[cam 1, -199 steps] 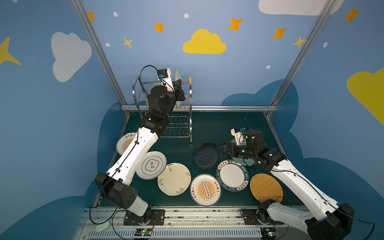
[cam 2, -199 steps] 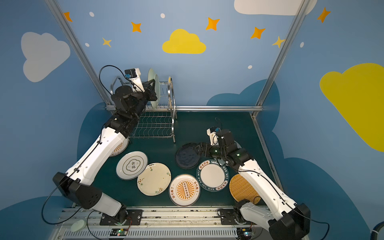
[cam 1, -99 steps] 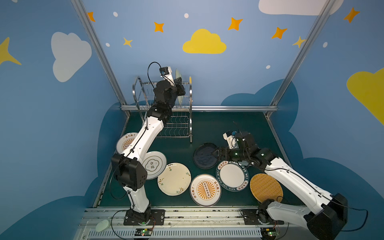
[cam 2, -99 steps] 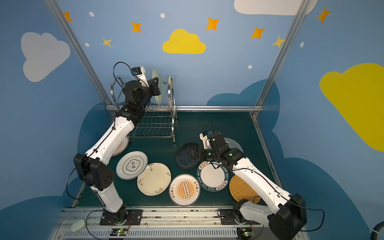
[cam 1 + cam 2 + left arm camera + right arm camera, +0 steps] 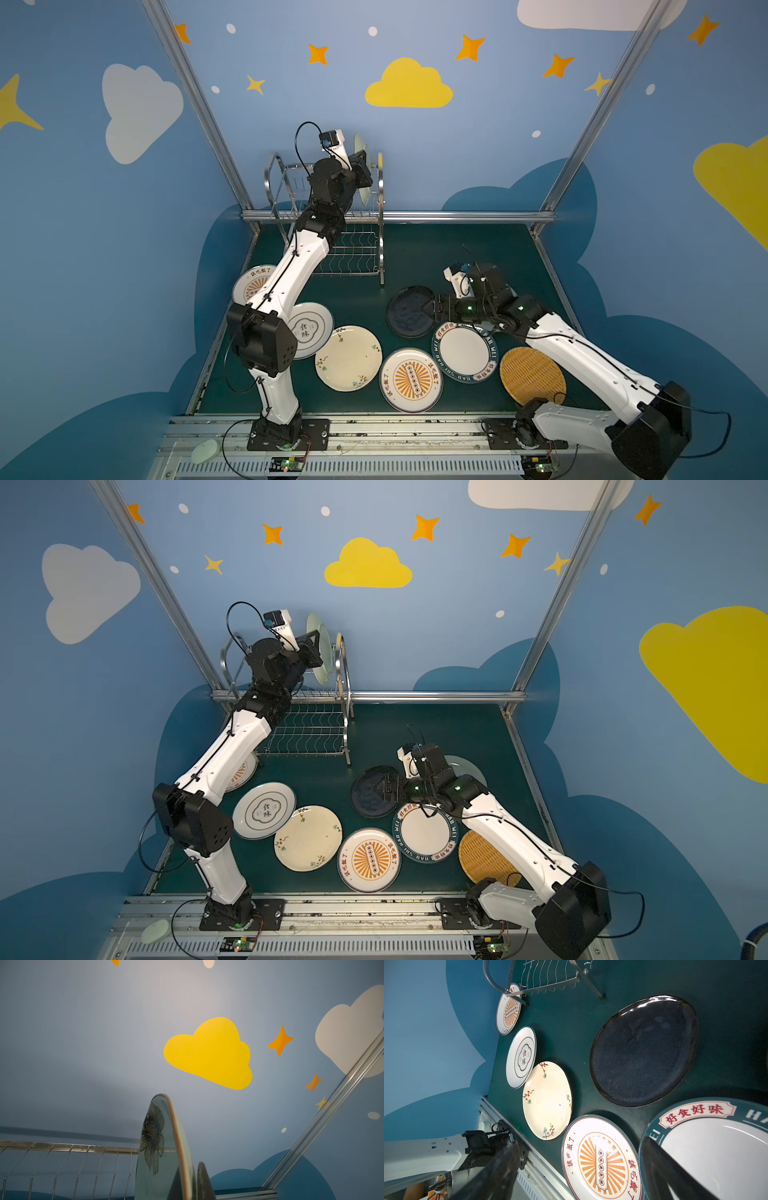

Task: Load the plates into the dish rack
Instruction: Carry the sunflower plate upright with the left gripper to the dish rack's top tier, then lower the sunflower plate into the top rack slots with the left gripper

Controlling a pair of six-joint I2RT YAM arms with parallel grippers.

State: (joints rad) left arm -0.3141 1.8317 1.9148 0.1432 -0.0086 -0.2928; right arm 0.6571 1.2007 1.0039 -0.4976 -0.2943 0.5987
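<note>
Flat plates crowd the table (image 5: 457, 249) before the dish rack (image 5: 357, 253). A sunburst plate (image 5: 249, 284) lies partly under the left arm, and a second green plate (image 5: 469, 766) lies behind the right arm. The left arm reaches high, its left tool (image 5: 360, 165) clamped on a pale green plate (image 5: 322, 660) that stands on edge over the rack's upper tier. The right arm stretches low, its right tool (image 5: 428, 309) spread wide over the black plate (image 5: 403, 318) and gripping nothing.

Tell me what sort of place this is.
Probably a robot test cell, not a real kitchen: painted cloud-and-star walls, aluminium frame posts, two arms bolted to a rail beside plates and a dish rack.
</note>
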